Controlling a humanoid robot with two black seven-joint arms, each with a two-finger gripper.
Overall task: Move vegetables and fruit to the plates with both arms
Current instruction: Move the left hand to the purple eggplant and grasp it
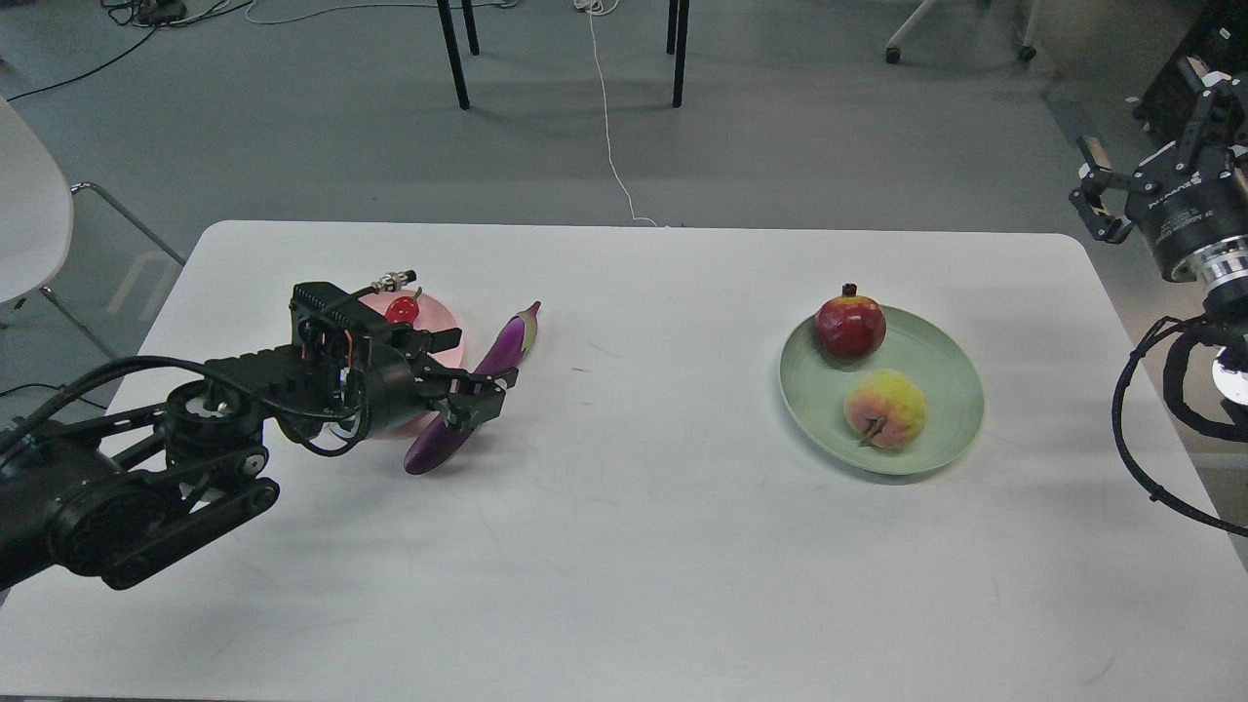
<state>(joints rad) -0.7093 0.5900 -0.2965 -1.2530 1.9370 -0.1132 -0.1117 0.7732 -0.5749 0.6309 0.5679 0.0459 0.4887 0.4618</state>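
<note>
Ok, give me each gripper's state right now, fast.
Left gripper: open, fingers above the eggplant, not clamped.
Right gripper: open, empty, raised beyond the table's right edge.

The eggplant (pixel 476 395) is gleaming glossy purple with a dull greyish cap, and the chili pepper (pixel 402 310) is shining a slick red on the matt pink plate (pixel 444 317). Over on the matt pale green plate (pixel 936 390), the pomegranate (pixel 850 328) is showing a soft sheen while the peach (pixel 885 409) is looking velvety. The white table (pixel 634 546) is looking smooth, faintly scuffed, and the right arm's wrist ring (pixel 1221 265) is glinting like polished metal.
</note>
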